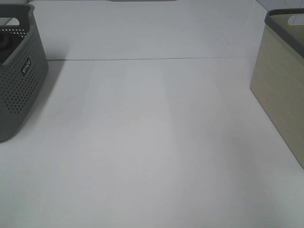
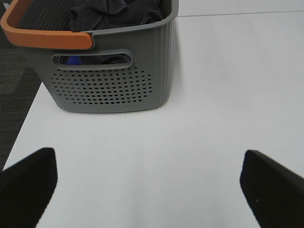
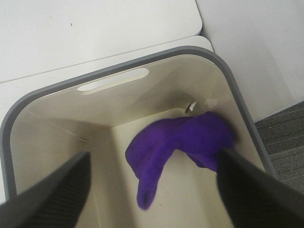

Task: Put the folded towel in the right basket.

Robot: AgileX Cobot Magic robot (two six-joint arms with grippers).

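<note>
The purple towel (image 3: 185,137) is inside the beige right basket (image 3: 142,59), crumpled and slightly blurred, near the basket's far wall. My right gripper (image 3: 152,190) is above the basket, open wide, with the towel below and between its dark fingers (image 3: 52,194). The right basket also shows at the right edge of the exterior high view (image 1: 280,85), where its inside is hidden. My left gripper (image 2: 149,190) is open and empty over the white table, in front of the grey basket. Neither gripper shows in the exterior high view.
A grey perforated basket (image 2: 109,85) with an orange handle (image 2: 45,38) holds dark clothes (image 2: 114,12); it stands at the table's left edge (image 1: 19,90). A seam (image 1: 152,59) crosses the white table. Dark carpet (image 3: 285,128) lies beyond the right basket.
</note>
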